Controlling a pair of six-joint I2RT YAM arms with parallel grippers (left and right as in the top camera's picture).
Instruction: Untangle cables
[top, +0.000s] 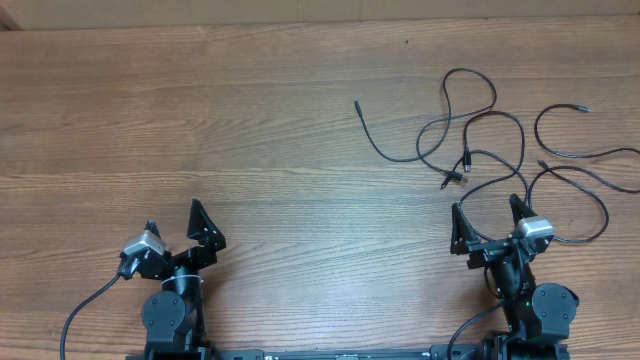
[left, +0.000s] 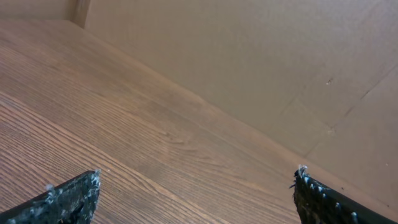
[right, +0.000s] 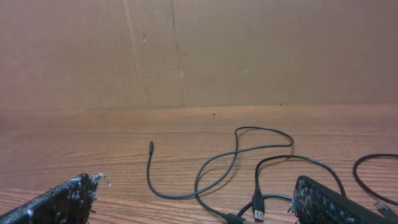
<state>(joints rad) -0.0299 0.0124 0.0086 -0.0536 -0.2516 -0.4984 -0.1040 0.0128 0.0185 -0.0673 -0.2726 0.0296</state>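
The cables (top: 470, 125) are thin black cords lying in loose overlapping loops on the wooden table at the right. One more cord (top: 580, 155) loops at the far right. In the right wrist view the cables (right: 236, 162) lie just ahead of the fingers, with two plug ends (right: 257, 205) close by. My right gripper (top: 488, 222) is open and empty, just short of the loops; it also shows in the right wrist view (right: 199, 199). My left gripper (top: 180, 225) is open and empty at the lower left, far from the cables; the left wrist view (left: 196, 193) shows only bare wood and the brown wall.
A brown cardboard wall (right: 199, 50) stands along the table's far edge. Thick black arm cables (top: 90, 300) run off the front edge beside each arm base.
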